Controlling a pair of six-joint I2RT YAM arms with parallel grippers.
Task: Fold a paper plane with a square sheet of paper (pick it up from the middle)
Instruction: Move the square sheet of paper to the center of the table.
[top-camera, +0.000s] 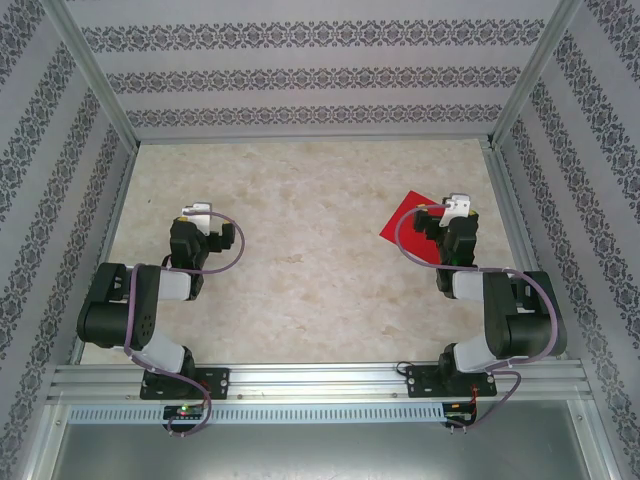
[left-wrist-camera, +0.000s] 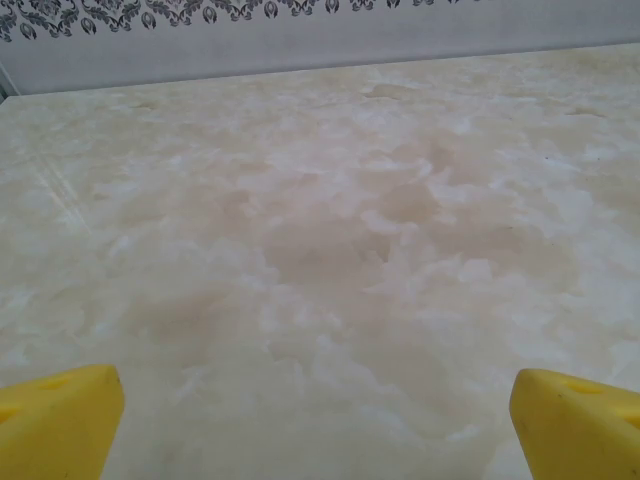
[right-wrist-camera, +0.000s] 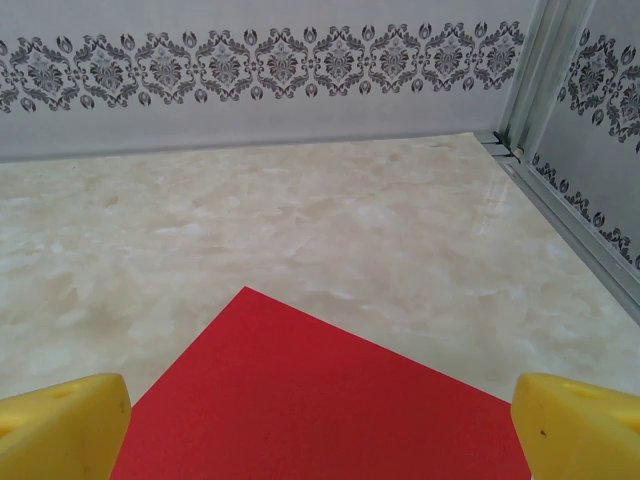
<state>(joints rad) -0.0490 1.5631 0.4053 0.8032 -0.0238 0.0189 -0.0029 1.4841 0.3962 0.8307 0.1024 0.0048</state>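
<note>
We read no text, label, brand or number anywhere. The band on the wall (right-wrist-camera: 250, 60) is floral ornament, not lettering. Any marking on the left arm (top-camera: 125, 310) or right arm (top-camera: 515, 320) is too small for us to read.

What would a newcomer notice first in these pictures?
The red sheet stands out first, lying flat on the right side of the pale marbled table, partly under the open right pincer. Next comes the left pincer, also open, hanging over bare table on the left. Ornate patterned walls ring the scene.
</note>
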